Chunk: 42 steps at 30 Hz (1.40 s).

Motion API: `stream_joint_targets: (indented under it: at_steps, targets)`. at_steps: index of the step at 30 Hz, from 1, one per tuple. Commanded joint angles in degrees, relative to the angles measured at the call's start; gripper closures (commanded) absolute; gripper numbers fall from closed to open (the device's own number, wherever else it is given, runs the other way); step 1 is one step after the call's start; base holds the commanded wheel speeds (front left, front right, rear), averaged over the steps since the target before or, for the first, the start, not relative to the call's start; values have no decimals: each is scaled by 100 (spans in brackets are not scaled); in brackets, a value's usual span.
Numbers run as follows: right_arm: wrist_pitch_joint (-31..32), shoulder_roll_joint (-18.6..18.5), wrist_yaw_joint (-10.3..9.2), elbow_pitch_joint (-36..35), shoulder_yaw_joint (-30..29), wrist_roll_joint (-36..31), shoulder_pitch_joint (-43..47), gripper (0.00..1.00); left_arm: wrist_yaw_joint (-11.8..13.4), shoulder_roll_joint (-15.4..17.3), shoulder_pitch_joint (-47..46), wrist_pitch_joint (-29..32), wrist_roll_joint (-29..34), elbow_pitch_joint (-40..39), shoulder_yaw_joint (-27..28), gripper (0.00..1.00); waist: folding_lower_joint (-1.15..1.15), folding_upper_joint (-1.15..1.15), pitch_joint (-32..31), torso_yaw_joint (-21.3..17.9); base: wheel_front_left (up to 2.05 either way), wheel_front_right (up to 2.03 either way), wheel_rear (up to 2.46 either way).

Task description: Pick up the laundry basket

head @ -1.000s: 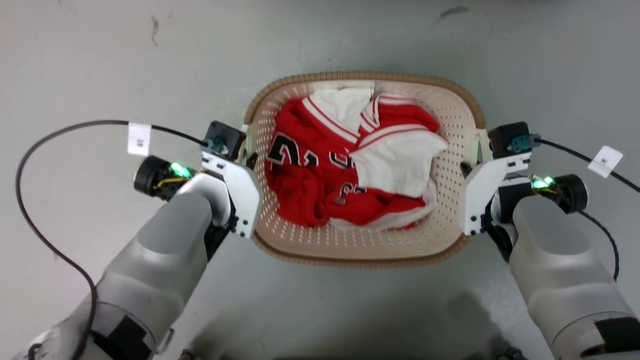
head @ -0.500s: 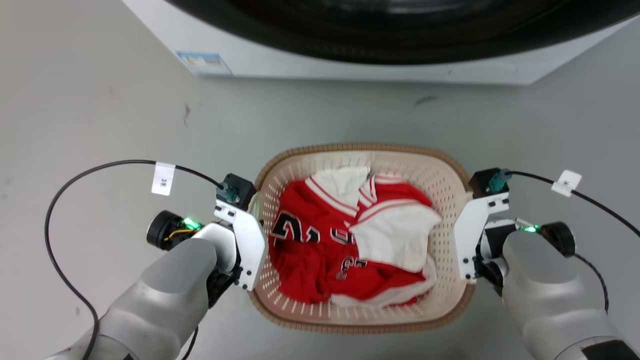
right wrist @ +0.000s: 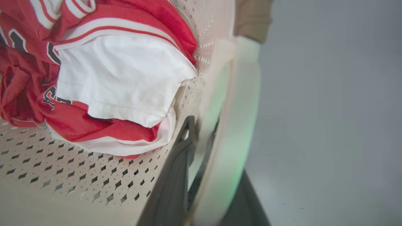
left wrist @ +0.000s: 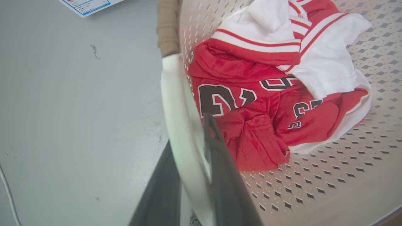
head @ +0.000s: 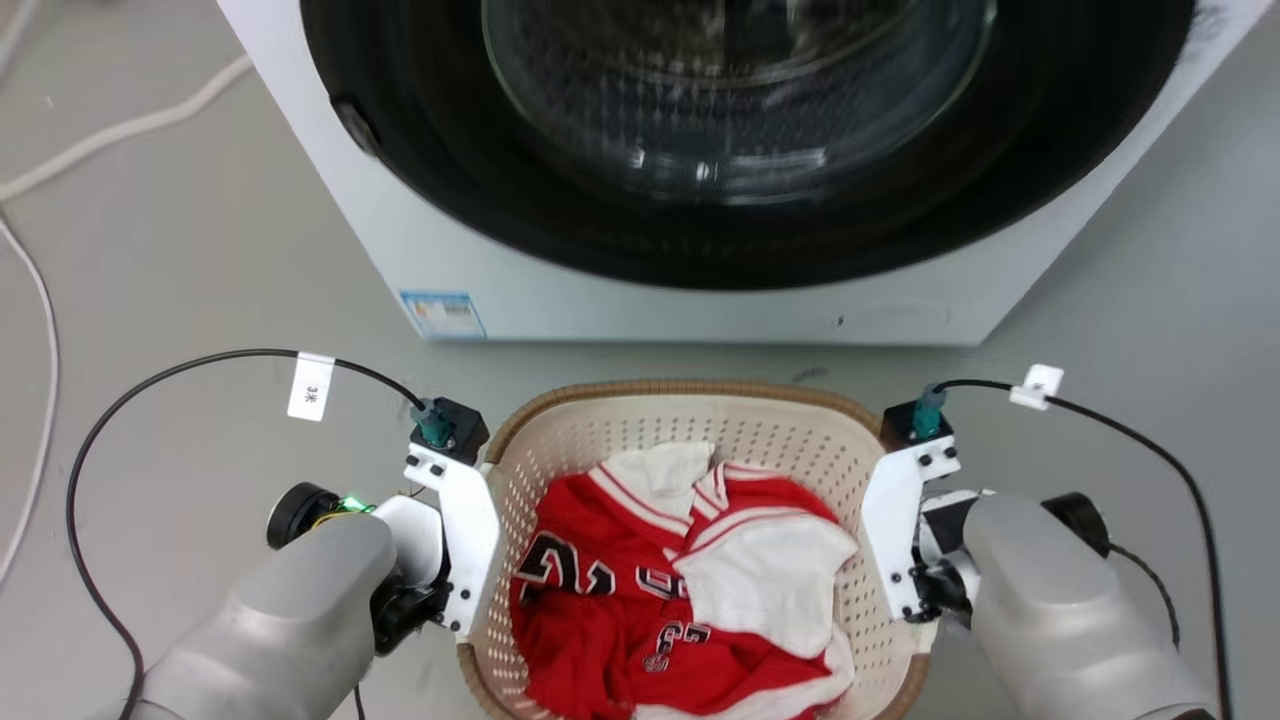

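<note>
Before washer (head: 640, 305), basket (head: 690, 425) lies long axis left-right, left gripper (left wrist: 188, 138) and right gripper (right wrist: 216, 147) clamped on handles (left wrist: 176, 103); cable tag (head: 309, 386) reads "3米".

View along the left gripper (left wrist: 188, 131) from its wrist. Its two dark fingers (left wrist: 226, 175) rise from the bottom edge and close on the white handle (left wrist: 177, 119) of the laundry basket (left wrist: 314, 188), one finger on the outer side and one inside the wall. Above the handle runs a stretch of brown woven-look rim (left wrist: 168, 28). The cream interior, dotted with small holes, spreads to the right. In it lies a crumpled red and white jersey (left wrist: 251, 103) with dark lettering outlined in white. To the left is grey floor (left wrist: 78, 110), with the corner of a blue-edged label (left wrist: 84, 4) at the top and a thin pale cable (left wrist: 8, 194) at the lower left edge.
</note>
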Motion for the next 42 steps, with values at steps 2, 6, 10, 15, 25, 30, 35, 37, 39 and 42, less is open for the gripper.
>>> stream_joint_targets:
  at_steps: [2,6,10,15,25,30,35,37,39,42]
  targets:
    - [211,-42,4,39,196,20,183,100,-69,63,6,45,-44,-156,-14,100,1,0,-473,-60,0,0,0]
    - [432,-39,8,-26,442,216,259,100,-69,191,116,221,-163,-330,-41,100,1,0,-865,-86,0,0,0]
    - [574,-36,9,-57,587,499,433,100,-69,215,340,351,-269,-440,-58,100,1,0,-1256,-86,0,0,0]
    - [796,-42,10,-130,839,728,574,100,-70,257,500,452,-311,-587,-59,100,1,0,-1556,-87,0,0,0]
    - [1167,-167,14,-430,1140,1306,617,100,-75,288,880,810,-461,-777,-74,100,1,0,-1839,-89,0,0,0]
    - [1303,-183,14,-508,1303,1457,656,100,-84,267,987,928,-419,-901,-78,100,1,0,-1920,-89,0,0,0]
    - [1428,-195,15,-614,1434,1644,716,100,-88,299,1033,987,-425,-982,-78,100,1,0,-1974,-114,0,0,0]
    - [1476,-225,15,-646,1466,1711,699,100,-88,318,1019,1005,-434,-1003,-77,100,1,0,-1986,-124,0,0,0]
    - [1501,-259,15,-670,1497,1766,666,100,-88,334,989,1021,-445,-1024,-77,100,1,0,-1988,-128,0,0,0]
    - [1538,-293,15,-690,1535,1835,616,100,-88,362,915,1010,-457,-1046,-77,100,1,0,-1977,-137,0,0,0]
